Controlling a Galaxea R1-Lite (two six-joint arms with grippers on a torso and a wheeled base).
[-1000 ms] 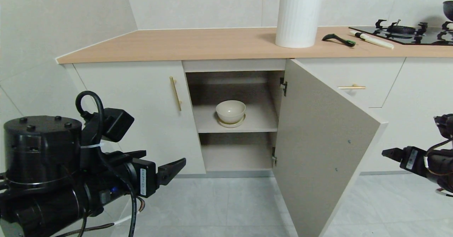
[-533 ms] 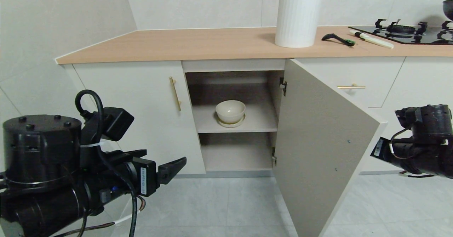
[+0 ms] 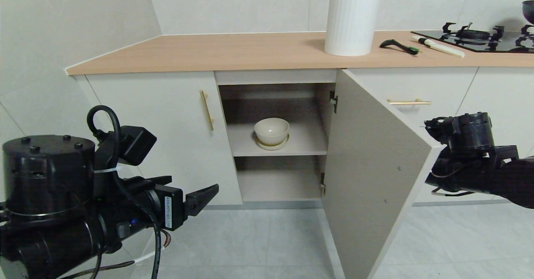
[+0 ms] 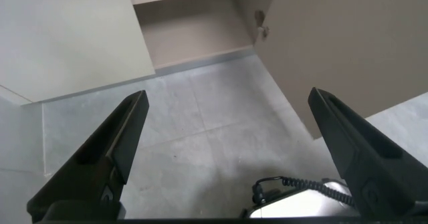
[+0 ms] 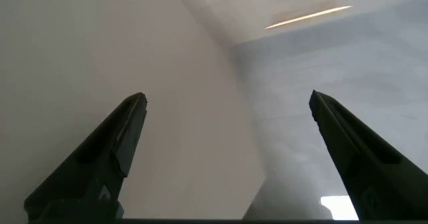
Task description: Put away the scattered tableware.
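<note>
The cabinet (image 3: 275, 116) in front of me stands open. Its door (image 3: 375, 166) has swung a little toward shutting over the last second, baring more of the drawer handle (image 3: 409, 102) behind it. That comes from my right arm (image 3: 471, 158), which has moved in from the side and now sits against the door's outer edge. My right fingers (image 5: 227, 95) are spread wide with nothing between them, close to a pale flat surface that I take to be the door's face. I judge the putting-away is nearly done and closing up is the step in hand.

Above, the tabletop (image 3: 208, 51) carries a tall white ribbed canister (image 3: 352, 16); I cannot see what it holds.

My left fingers (image 4: 227, 97) hang low over the floor, also wide apart and holding nothing, well clear of the door's path.

Inside the cabinet, on the upper shelf (image 3: 300, 139), a cream bowl (image 3: 271, 131) sits upright on a small saucer (image 3: 271, 147), set back from the shelf's front edge. The door should pass it freely.

A pale knife (image 3: 438, 46) and a dark peeler (image 3: 399, 46) lie on the tabletop beside the canister, possibly left to stow.
</note>
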